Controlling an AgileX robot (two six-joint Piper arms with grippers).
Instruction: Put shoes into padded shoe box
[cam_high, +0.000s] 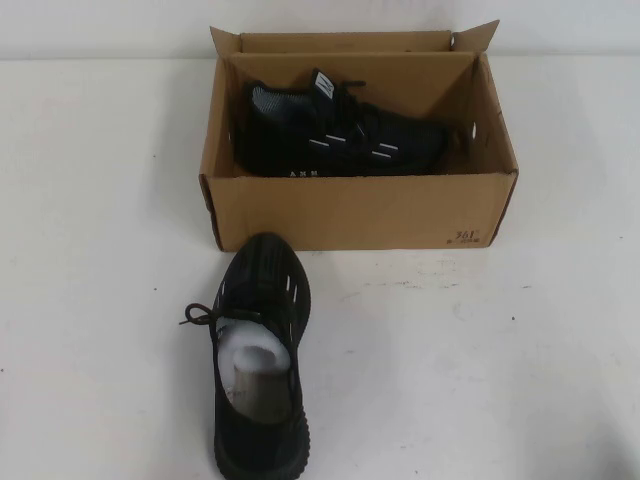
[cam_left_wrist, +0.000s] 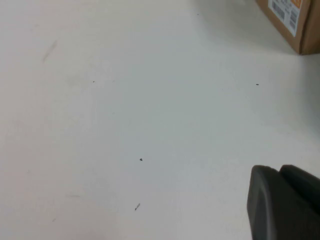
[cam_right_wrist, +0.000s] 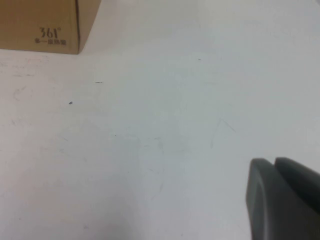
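Observation:
The brown cardboard shoe box (cam_high: 350, 212) stands open at the back middle of the table, with "361" print at its lower right corner. One black knit sneaker (cam_high: 340, 140) sits upright inside it. The other sneaker (cam_high: 262, 285) stands on the table just in front of the box, toe toward it, white paper stuffing (cam_high: 255, 350) in its opening. Neither gripper shows in the high view. My left gripper (cam_left_wrist: 280, 171) is shut and empty above bare table, a box corner (cam_left_wrist: 292, 25) far off. My right gripper (cam_right_wrist: 274, 162) is shut and empty, with the box's printed corner (cam_right_wrist: 45, 25) far off.
The white table (cam_high: 500, 350) extends widely to the left and right of the box and the loose sneaker. The loose sneaker's heel reaches the near edge of the high view. Small specks and scuffs mark the tabletop.

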